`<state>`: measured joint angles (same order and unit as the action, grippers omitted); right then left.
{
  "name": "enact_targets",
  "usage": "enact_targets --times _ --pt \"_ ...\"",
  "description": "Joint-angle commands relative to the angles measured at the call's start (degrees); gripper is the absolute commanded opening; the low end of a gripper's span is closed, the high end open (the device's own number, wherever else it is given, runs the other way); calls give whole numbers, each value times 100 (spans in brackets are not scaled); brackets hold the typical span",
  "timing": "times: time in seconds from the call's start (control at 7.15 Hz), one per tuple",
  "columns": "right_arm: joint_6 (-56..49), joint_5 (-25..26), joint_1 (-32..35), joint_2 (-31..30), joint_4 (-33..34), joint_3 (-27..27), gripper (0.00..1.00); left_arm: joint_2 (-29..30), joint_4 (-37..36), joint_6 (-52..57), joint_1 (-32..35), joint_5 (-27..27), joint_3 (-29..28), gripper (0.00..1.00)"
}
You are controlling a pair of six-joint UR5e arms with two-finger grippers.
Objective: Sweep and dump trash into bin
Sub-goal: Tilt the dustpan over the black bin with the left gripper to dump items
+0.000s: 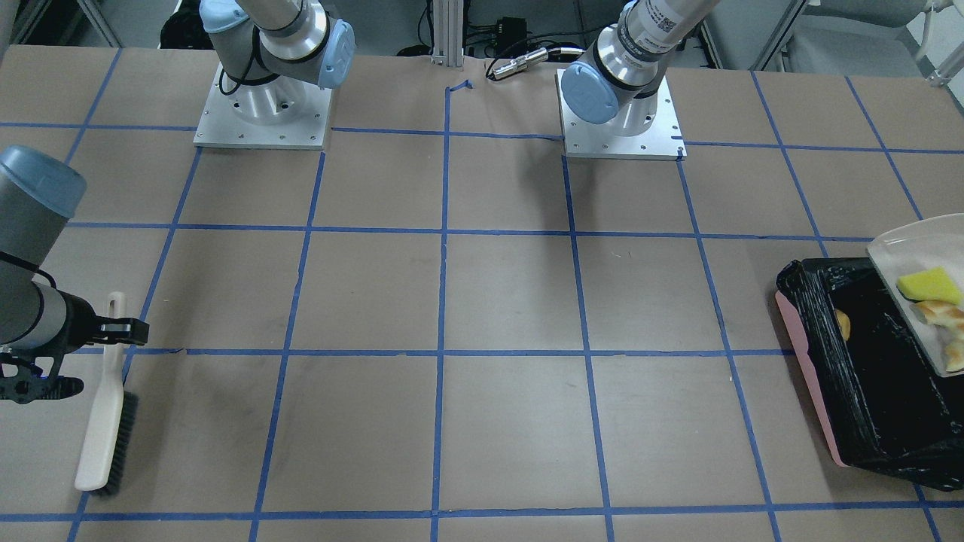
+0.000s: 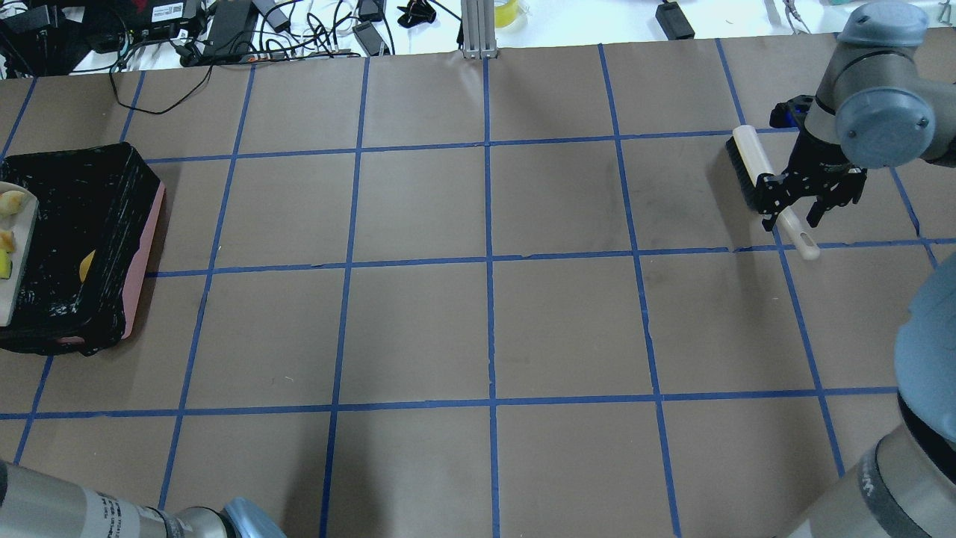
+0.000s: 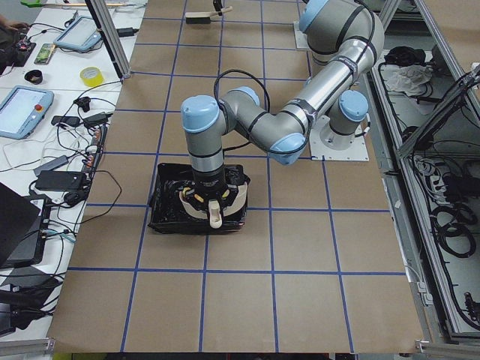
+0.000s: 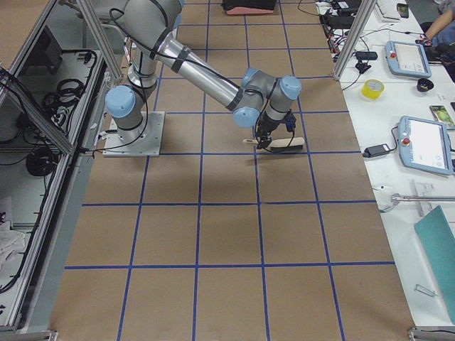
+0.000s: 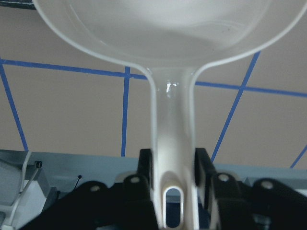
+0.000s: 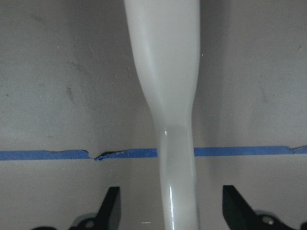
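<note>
So, bin (image 1: 874,406): rectangular pink container lined with a crinkly, glossy black bag. It sits on the table (image 1: 512,301) at the end on the robot's left.
Dustpan (image 1: 904,252): cream-white plastic with a rounded scoop and a slotted handle. It is held over the bin's outer half, clear of the table.
Left gripper (image 5: 173,165): fingers (image 5: 146,165) clamped tight against both sides of the dustpan handle.
Sponge (image 1: 930,284): small yellow block with a thin green face on one side. It lies inside the dustpan.
Croissant-like piece (image 1: 940,312): curved, tan, with browned ridges. It is in the dustpan just beside the sponge, towards the scoop's lower edge.
Potato-like lump (image 1: 843,324): yellow-brown. Only a sliver shows, down inside the bin against the black liner on the pink-wall side, apart from the dustpan.
Brush (image 1: 102,421): cream back and handle, with dark bristles along one long edge. It lies flat on the table at the end on the robot's right, well apart from the bin.
Right gripper (image 2: 792,222): fingers (image 6: 111,206) spread wide, one on each side of the brush handle with a clear gap on both sides and no contact.
Right wrist view: the handle runs up the centre and crosses a blue tape line.
</note>
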<state>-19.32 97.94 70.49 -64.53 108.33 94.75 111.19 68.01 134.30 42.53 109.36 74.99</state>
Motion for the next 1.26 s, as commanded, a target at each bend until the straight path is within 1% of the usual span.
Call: enact_targets --times 0.0,0.14,0.28,0.42,0.56,0.7,0.84,0.98,1.12 --pt "7 14 0 -33 186 -44 89 -27 -882 701 281 601 278 0" --pt "7 14 0 -129 249 -53 94 -105 -1208 833 604 986 349 0" --pt "16 -55 26 -365 241 -62 98 -141 -1455 835 903 1373 384 0" --pt "25 -82 79 -733 198 -62 99 -193 -1631 843 1080 1490 471 0" --pt "42 -74 236 -1067 -3 -54 100 -168 -2086 817 1204 1804 612 0" --pt "181 -74 333 -1445 -170 -62 100 -124 -3178 808 1440 2269 1031 0" --pt "644 -239 543 -1831 -590 -80 100 -228 -3902 773 1695 2578 1531 0" --pt "1232 -327 893 -2061 -1020 -106 100 -307 -4092 782 1776 2607 1710 0" --pt "1977 -494 1349 -2246 -1207 -237 100 -308 -4094 799 1776 2590 1694 0"
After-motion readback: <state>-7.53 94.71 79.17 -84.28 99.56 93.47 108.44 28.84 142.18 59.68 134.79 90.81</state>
